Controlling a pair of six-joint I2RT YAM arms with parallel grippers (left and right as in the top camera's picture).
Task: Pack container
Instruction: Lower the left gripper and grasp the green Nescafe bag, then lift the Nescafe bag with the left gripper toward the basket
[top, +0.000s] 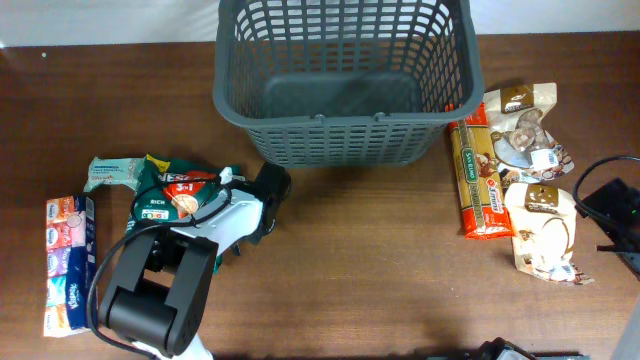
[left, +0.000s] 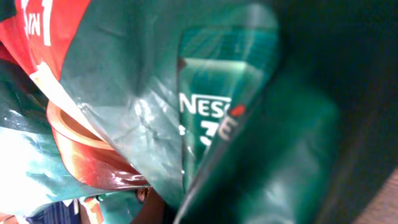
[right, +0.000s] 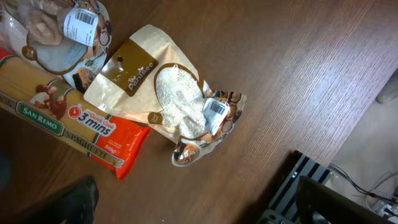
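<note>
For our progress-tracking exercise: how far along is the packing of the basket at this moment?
Done: nothing; the container holds no goods. In hand: the left arm is at the green coffee packet, which fills its wrist view; whether the jaws grip it is unclear. Left: that packet, the tissue packs, wipes pack, spaghetti and two beige pouches, all outside it.

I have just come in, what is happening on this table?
A two-arm robot is packing groceries into the dark grey basket, which is empty now. The left arm is down on the green Nescafe packet at the left; its wrist camera sees only the packet, so a grip cannot be confirmed. The tissue pack, the spaghetti and beige pouches lie on the table. The right gripper hangs open above one pouch, holding nothing.
</note>
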